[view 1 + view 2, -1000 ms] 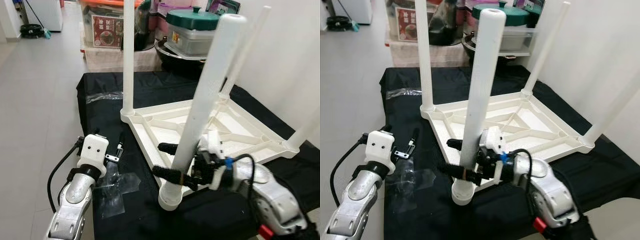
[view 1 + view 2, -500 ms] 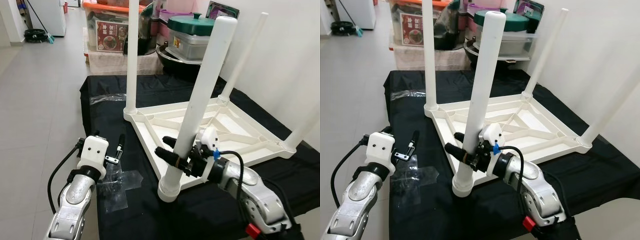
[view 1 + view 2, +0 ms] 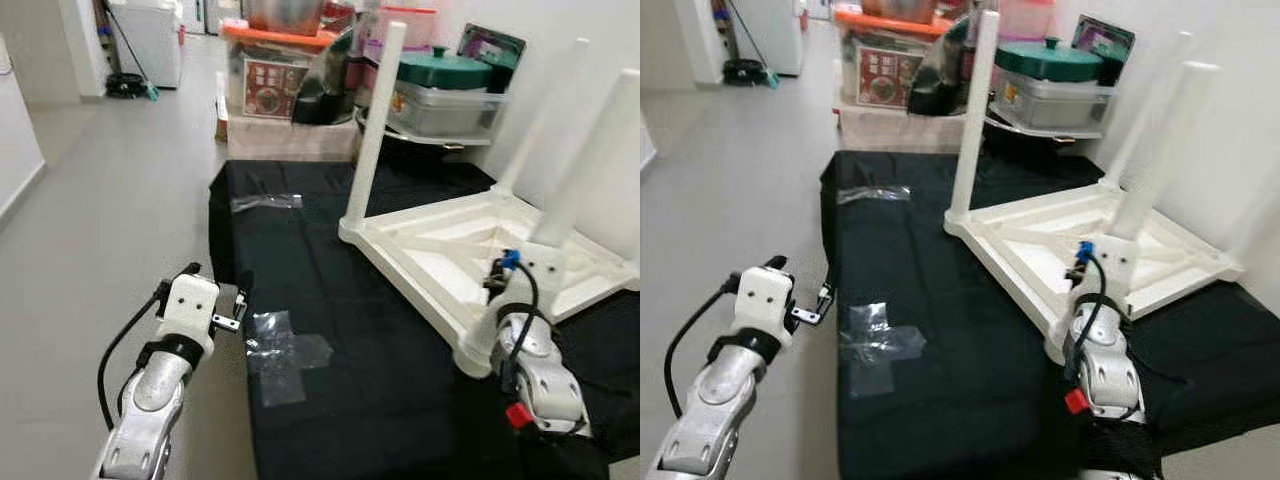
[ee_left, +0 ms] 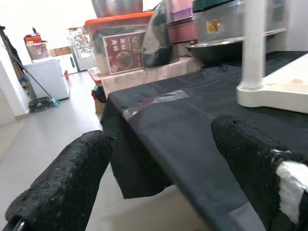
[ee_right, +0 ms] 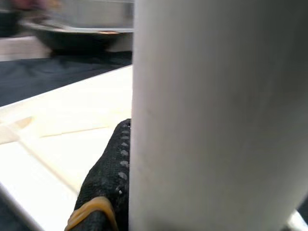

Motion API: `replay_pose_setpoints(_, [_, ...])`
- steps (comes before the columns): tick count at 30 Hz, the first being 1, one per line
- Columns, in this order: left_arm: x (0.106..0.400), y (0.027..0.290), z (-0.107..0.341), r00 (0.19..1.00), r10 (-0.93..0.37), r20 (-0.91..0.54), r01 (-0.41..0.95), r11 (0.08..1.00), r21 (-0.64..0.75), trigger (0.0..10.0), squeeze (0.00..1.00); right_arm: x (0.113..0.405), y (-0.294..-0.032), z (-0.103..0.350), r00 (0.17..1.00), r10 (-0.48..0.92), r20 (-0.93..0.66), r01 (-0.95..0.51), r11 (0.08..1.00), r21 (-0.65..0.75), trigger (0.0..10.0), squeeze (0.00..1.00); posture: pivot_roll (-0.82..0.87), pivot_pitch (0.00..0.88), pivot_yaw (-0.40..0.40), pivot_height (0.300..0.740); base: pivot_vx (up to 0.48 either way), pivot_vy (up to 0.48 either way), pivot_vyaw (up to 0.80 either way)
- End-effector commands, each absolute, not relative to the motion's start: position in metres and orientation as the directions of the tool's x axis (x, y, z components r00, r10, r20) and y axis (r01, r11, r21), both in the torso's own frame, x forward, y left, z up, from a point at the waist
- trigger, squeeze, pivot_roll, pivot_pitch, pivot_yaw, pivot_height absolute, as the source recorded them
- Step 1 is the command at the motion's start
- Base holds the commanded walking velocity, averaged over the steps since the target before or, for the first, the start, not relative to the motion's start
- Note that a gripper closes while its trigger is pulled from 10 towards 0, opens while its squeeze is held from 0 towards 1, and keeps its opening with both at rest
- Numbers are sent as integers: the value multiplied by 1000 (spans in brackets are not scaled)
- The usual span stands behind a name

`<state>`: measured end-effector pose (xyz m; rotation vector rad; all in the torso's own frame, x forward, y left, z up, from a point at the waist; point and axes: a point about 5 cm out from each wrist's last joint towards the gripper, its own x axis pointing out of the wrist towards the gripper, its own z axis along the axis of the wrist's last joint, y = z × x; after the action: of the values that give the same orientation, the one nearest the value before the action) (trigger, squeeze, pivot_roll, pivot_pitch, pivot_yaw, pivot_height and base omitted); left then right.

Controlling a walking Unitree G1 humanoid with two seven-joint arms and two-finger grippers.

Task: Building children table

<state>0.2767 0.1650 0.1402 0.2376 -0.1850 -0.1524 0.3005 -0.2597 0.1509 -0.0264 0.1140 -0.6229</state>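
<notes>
At seven o'clock, left gripper [image 3: 237, 305] idle with fingers apart off the black cloth [image 3: 330, 290]; at four, right gripper [image 3: 497, 283] clamped around the near leg [image 3: 590, 160], swinging it quickly to the right along with the upturned tabletop [image 3: 440, 245] at two.

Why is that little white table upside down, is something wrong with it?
Nothing looks broken. The white table lies top-down on the black cloth with its legs pointing up, since it is being built. The right gripper holds the near leg at its corner. Crinkled clear tape stuck on the cloth looks a bit messy.
</notes>
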Motion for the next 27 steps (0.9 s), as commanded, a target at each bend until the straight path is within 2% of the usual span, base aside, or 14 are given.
replay_pose_setpoints(1, [276, 161, 138, 970, -187, 157, 143, 957, 252, 10000, 0, 286, -264, 138, 737, -661, -141, 639, 750, -171, 0, 0, 40, 0, -125, 740, 0, 0, 0])
replay_pose_setpoints(4, [276, 161, 137, 970, -188, 157, 145, 957, 252, 10000, 0, 285, -252, 140, 758, -638, -134, 619, 769, -156, 0, 0, 40, 0, -125, 740, 0, 0, 0])
replay_pose_setpoints(5, [277, 161, 137, 969, -189, 157, 146, 957, 252, 10000, 0, 289, -242, 141, 787, -602, -135, 588, 798, -133, 8275, 0, 38, 0, -126, 740, 0, 0, 0])
replay_pose_setpoints(6, [277, 161, 137, 969, -189, 157, 146, 957, 252, 10000, 0, 289, -242, 141, 787, -602, -135, 588, 798, -133, 8275, 0, 38, 0, -126, 740, 0, 0, 0])
replay_pose_setpoints(7, [277, 160, 137, 969, -190, 157, 147, 957, 252, 10000, 0, 293, -237, 141, 812, -565, -145, 552, 825, -120, 10000, 0, 38, 0, -126, 740, 0, 0, 0])
replay_pose_setpoints(9, [277, 160, 137, 969, -190, 156, 147, 957, 251, 10000, 0, 297, -235, 141, 812, -565, -145, 555, 825, -106, 10000, 0, 38, 0, -126, 740, 0, 0, 0])
replay_pose_setpoints(10, [277, 160, 137, 969, -191, 155, 148, 957, 251, 10000, 0, 300, -235, 144, 813, -570, -121, 564, 822, -83, 10000, 678, 38, 0, -128, 740, 0, 0, 0])
replay_pose_setpoints(11, [277, 160, 137, 969, -191, 155, 148, 957, 251, 10000, 0, 300, -235, 144, 813, -570, -121, 564, 822, -83, 10000, 678, 38, 0, -128, 740, 0, 0, 0])
replay_pose_setpoints(12, [277, 159, 136, 969, -191, 153, 149, 957, 250, 10000, 0, 304, -234, 151, 836, -541, -89, 540, 841, -43, 10000, 1000, 36, 0, -128, 740, 0, 0, 0])
replay_pose_setpoints(15, [277, 159, 135, 970, -192, 150, 151, 957, 249, 10000, 0, 324, -207, 176, 975, -222, 7, 219, 967, 129, 10000, 1000, 34, 0, -127, 740, 0, 0, 0])
replay_pose_setpoints(16, [277, 159, 135, 970, -192, 149, 151, 957, 249, 10000, 0, 327, -199, 183, 990, -134, 36, 126, 980, 156, 10000, 0, 34, 0, -127, 740, 0, 0, 0])
replay_pose_setpoints(19, [277, 158, 134, 970, -195, 147, 155, 956, 248, 10000, 0, 326, -174, 197, 973, 210, 95, -225, 957, 185, 10000, 0, 34, 0, -127, 740, 0, 0, 0])
replay_pose_setpoints(20, [277, 158, 134, 969, -198, 145, 158, 956, 249, 10000, 0, 316, -159, 208, 883, 452, 125, -463, 882, 89, 10000, 0, 33, 0, -124, 740, 0, 0, 0])
replay_pose_setpoints(27, [278, 158, 135, 970, -196, 147, 155, 955, 252, 10000, 0, 312, -160, 206, 786, 617, 50, -615, 787, -49, 10000, 0, 42, 0, -136, 740, 0, 0, 0])
